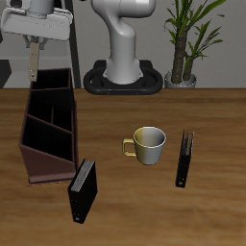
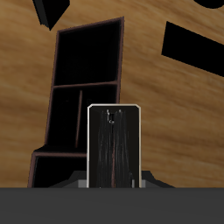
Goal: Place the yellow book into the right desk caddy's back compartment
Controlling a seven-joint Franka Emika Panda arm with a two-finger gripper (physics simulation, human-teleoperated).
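My gripper [image 1: 36, 43] is shut on the yellow book [image 1: 34, 65], which hangs upright from the fingers with its thin tan edge showing. It is held in the air over the far end of the right desk caddy [image 1: 38, 165], a long dark maroon box with slanted partitions. The back compartment [image 1: 54, 100] lies just below and in front of the book. In the wrist view the book's black edge [image 2: 114, 144] fills the middle and covers part of the caddy [image 2: 58, 63] beneath it. The back compartment [image 2: 51, 171] shows beside the book.
A thick black book [image 1: 83, 189] stands at the caddy's front end. A cream mug [image 1: 149, 144] and a slim black book [image 1: 184, 159] stand mid-table. The robot base [image 1: 120, 72] and a potted plant [image 1: 183, 43] are at the back.
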